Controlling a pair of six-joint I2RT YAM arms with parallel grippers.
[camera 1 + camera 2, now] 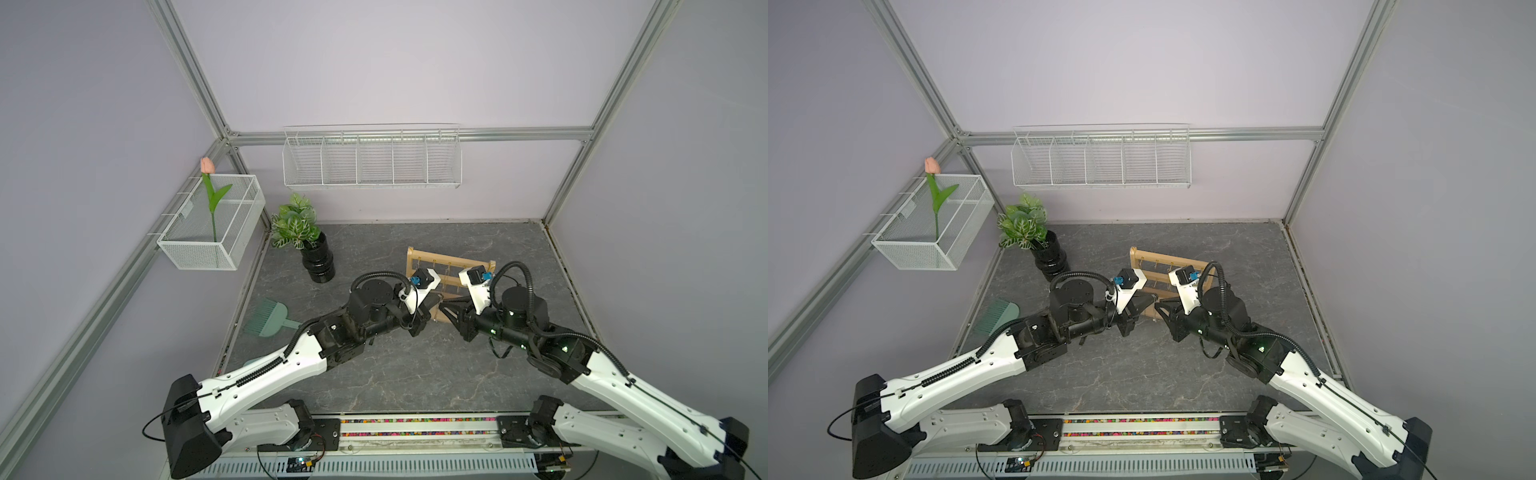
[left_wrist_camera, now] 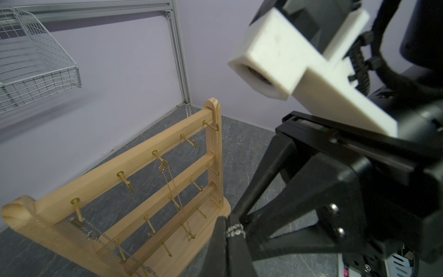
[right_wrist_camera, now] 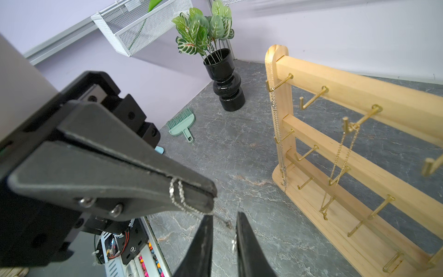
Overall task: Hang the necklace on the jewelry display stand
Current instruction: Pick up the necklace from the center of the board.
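Observation:
The jewelry display stand (image 1: 451, 266) (image 1: 1167, 266) stands at mid-table behind both grippers; its hooks show in the left wrist view (image 2: 134, 165) and the right wrist view (image 3: 359, 96). My left gripper (image 2: 226, 219) (image 1: 435, 300) is shut on a silver necklace (image 2: 236, 230) (image 3: 178, 191), whose chain loops over its fingertips. My right gripper (image 3: 224, 215) (image 1: 444, 308) faces it tip to tip, jaws slightly apart, with the chain's loose end hanging in the gap. A gold necklace (image 2: 176, 196) (image 3: 335, 167) hangs from a top-bar hook, and another silver chain (image 3: 275, 120) hangs by the end upright.
A black vase with a leafy plant (image 1: 318, 262) stands at the back left, and a green hand brush (image 1: 268, 318) lies left of the left arm. White wire baskets (image 1: 372, 160) hang on the back wall, and a mesh basket with a tulip (image 1: 212, 224) hangs on the left wall.

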